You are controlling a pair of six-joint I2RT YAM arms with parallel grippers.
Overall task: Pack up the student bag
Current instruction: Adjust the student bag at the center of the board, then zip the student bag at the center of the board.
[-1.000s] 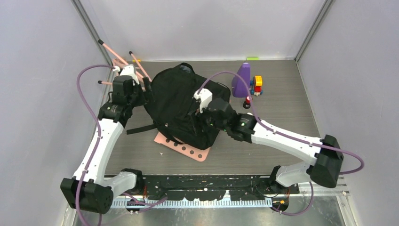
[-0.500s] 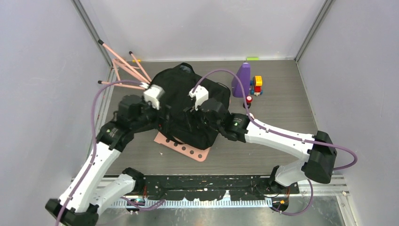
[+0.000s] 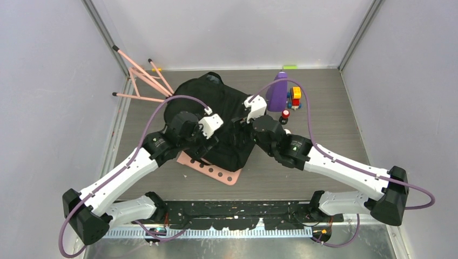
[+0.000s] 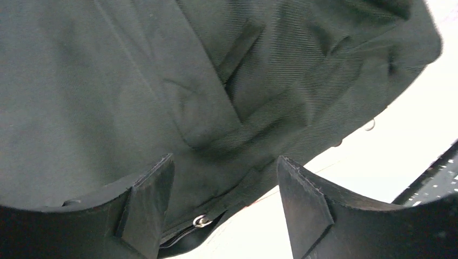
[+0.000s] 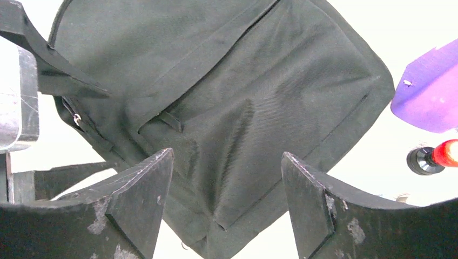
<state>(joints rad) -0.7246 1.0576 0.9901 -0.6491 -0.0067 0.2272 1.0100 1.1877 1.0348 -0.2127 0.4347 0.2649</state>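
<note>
The student bag (image 3: 208, 110), a big black fabric backpack, lies in the middle of the table, partly on a pink perforated board (image 3: 219, 174). My left gripper (image 3: 220, 139) hovers over the bag's near middle. In its wrist view it (image 4: 224, 162) is open, with bag fabric (image 4: 135, 81) and a small zipper pull (image 4: 201, 220) beyond the fingers and nothing between them. My right gripper (image 3: 244, 125) stands over the bag's right side. It (image 5: 227, 155) is open above the black front panel (image 5: 243, 91), holding nothing.
A purple cone-shaped object (image 3: 278, 90), coloured toy blocks (image 3: 295, 97) and a small red-capped item (image 3: 284, 115) stand right of the bag. Pink rods (image 3: 141, 78) lean at the back left corner. A green piece (image 3: 290, 67) lies at the back wall.
My left arm has swung from the bag's left edge to over its middle, its jaws slightly narrower. My right gripper has shifted right and back, towards the purple object.
</note>
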